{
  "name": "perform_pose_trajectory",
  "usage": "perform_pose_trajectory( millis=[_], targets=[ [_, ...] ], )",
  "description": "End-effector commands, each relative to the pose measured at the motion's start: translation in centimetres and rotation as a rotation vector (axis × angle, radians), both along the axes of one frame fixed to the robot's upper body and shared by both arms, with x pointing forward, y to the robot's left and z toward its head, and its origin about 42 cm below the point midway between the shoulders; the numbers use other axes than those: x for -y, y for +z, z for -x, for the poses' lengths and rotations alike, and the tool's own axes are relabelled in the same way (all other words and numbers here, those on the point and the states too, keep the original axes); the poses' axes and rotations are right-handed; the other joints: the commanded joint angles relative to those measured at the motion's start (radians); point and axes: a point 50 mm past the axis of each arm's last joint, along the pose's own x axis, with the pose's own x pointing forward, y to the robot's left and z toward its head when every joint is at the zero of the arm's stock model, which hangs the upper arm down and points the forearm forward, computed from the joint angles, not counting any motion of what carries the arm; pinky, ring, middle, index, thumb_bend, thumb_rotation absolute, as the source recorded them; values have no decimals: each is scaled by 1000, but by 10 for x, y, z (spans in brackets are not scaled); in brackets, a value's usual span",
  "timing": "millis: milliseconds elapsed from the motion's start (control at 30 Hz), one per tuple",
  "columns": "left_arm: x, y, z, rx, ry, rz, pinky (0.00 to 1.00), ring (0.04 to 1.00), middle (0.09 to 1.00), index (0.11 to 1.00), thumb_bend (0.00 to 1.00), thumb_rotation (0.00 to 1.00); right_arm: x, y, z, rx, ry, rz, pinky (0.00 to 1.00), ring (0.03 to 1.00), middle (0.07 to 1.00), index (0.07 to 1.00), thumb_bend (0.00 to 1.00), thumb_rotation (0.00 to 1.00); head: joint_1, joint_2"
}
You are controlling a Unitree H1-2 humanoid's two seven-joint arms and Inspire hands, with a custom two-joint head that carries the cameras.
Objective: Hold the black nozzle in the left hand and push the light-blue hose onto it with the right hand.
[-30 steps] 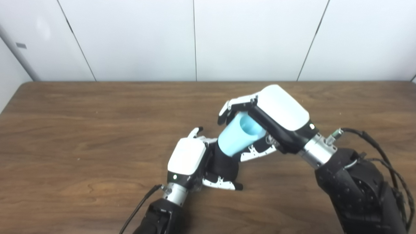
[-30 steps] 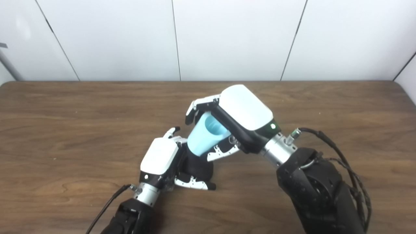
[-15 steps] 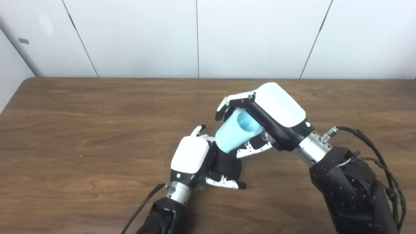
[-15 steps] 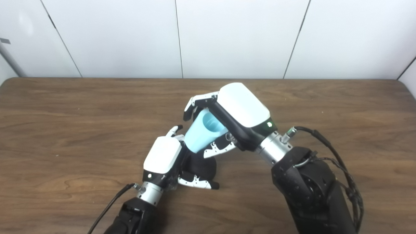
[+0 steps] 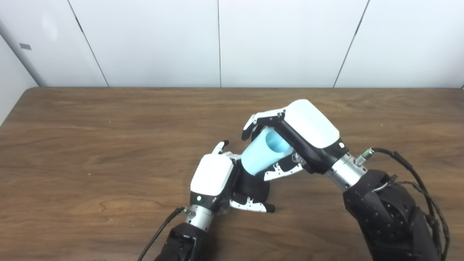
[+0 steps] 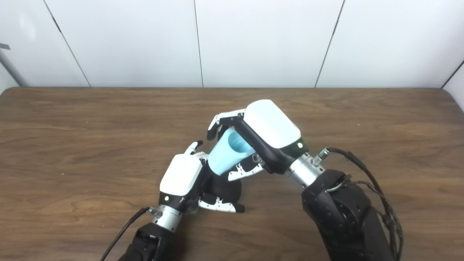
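Wooden table (image 5: 90,145) bears left hand (image 5: 214,175) gripping black nozzle (image 5: 253,185), right hand (image 5: 304,134) gripping light-blue hose (image 5: 259,157).

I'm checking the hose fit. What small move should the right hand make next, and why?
Probably push the light-blue hose further down along its tilt. The right hand grips it, its lower end meets the black nozzle held by the left hand, and much nozzle shows.

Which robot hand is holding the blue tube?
The right hand, the higher one, is wrapped around the light-blue hose. The left hand sits lower, near the table, gripping the black nozzle instead.
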Motion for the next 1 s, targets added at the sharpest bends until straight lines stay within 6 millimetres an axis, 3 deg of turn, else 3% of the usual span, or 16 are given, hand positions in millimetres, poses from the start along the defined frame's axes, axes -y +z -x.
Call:
perform_pose_trajectory(
  millis=[0,333,533,667,767,967],
  targets=[
    [2,-16,10,-59,-14,-20,926,610,465,503,523,0,2,3,-3,29,0,21,264,358,499,536,508,0,0,1],
    [6,-15,11,-48,-23,-24,934,607,458,507,522,0,-3,3,-2,-2,13,10,264,340,477,554,504,0,7,5],
    [9,-18,14,-46,-34,-44,948,608,479,494,523,0,-3,12,-4,24,30,32,289,366,507,531,510,0,11,8],
    [12,-21,16,-62,-40,-75,979,615,486,488,523,0,1,21,-8,19,43,69,243,333,467,553,504,0,11,11],
    [14,-23,18,-68,-41,-86,981,617,481,492,523,0,2,28,-12,8,55,94,222,372,513,492,513,0,8,10],
    [19,-26,19,-75,-38,-80,975,612,462,507,522,0,3,36,-19,10,71,106,211,350,483,516,509,0,7,7]
  ],
)
